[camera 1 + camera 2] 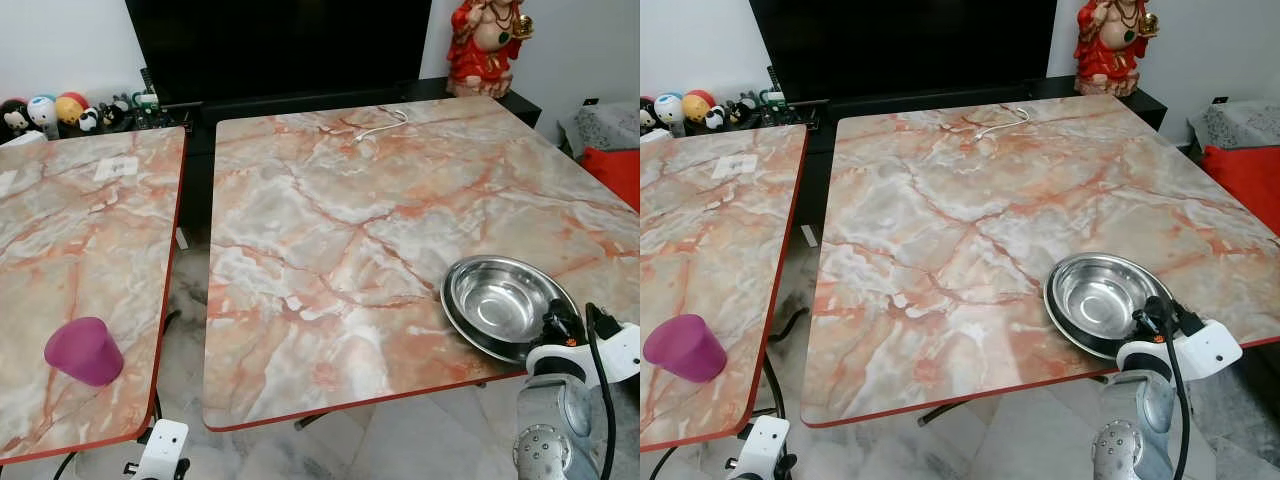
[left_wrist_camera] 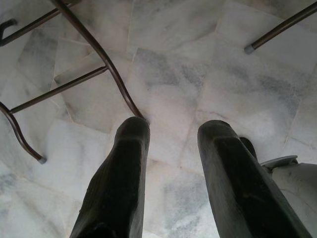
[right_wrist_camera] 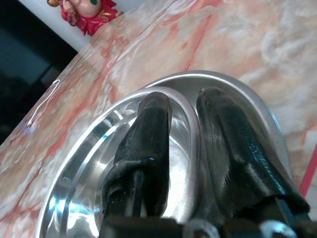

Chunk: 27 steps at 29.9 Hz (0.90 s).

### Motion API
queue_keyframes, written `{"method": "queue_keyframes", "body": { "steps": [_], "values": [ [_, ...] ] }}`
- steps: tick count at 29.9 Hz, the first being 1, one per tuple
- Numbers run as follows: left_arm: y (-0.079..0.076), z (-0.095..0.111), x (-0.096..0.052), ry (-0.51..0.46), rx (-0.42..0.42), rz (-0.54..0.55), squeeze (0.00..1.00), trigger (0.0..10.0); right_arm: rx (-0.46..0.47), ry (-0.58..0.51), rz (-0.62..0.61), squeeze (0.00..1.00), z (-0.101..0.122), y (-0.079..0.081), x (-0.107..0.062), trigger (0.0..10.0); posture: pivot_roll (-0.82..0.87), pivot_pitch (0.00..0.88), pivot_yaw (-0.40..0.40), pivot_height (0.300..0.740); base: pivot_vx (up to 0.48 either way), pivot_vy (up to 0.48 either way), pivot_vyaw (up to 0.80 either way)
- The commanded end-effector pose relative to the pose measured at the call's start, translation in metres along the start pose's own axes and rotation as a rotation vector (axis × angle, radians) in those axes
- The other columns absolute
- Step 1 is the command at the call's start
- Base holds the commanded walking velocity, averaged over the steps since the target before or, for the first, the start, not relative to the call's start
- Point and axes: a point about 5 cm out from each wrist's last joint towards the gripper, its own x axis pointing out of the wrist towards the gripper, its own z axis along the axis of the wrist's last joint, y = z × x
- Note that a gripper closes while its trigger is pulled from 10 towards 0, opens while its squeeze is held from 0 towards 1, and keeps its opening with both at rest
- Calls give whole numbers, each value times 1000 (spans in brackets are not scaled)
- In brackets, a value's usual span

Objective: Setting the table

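Your right tool (image 3: 183, 114) is over the right-hand rim of the shallow round stainless-steel bowl (image 1: 500, 300), one finger to each side. The bowl sits at 5 o'clock on the marbled pink bench (image 1: 350, 230), probably within easy reach. Left tool (image 2: 171, 148) hangs parted above the floor.

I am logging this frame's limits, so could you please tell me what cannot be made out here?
- Right gripper: the steel bowl's rim runs between its fingers; actual pinch unclear, rim edge hidden by the fingers.
- Purple cup: contents hidden; seen from the side.
- Small figurines: too small to identify.
- Red statue: top cropped by the frame edge.
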Motion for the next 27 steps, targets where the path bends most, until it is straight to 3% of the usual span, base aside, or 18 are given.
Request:
{"method": "queue_keyframes", "body": {
  "steps": [1, 7, 8, 11, 16, 19, 27],
  "values": [
    [0, -2, -1, -2, -3, 6, 0, 10000, -10, -30, -20, 404, 6, -2, 1, 10000, 115, 0, -2, 740, 0, 0, 0],
    [-1, -1, -1, -5, -3, 5, 0, 10000, -27, -83, -43, 325, 12, -5, 1, 10000, 115, 0, 0, 740, 0, 0, 0],
    [-1, -1, -1, -7, -4, 6, 0, 10000, -68, -108, -32, 0, 15, -4, 1, 10000, 115, 0, 0, 740, 0, 0, 0],
    [-1, -1, 0, -8, -4, 6, 0, 10000, -115, -131, -16, 0, 18, -2, 0, 10000, 115, 0, 0, 740, 0, 0, 0],
    [-1, 1, 0, -13, -6, 8, 0, 10000, -317, -264, 120, 0, 31, 20, -7, 10000, 111, 0, -1, 740, 0, 0, 0],
    [-1, 2, 0, -14, -12, 7, 0, 10000, -406, -267, 180, 0, 28, 27, -11, 10000, 108, 0, -3, 740, 0, 0, 0],
    [-1, 2, 0, -15, -40, 9, 0, 10000, -538, -220, 313, 0, 14, 33, -18, 10000, 104, 4, -2, 740, 0, 0, 0]
  ]
}}
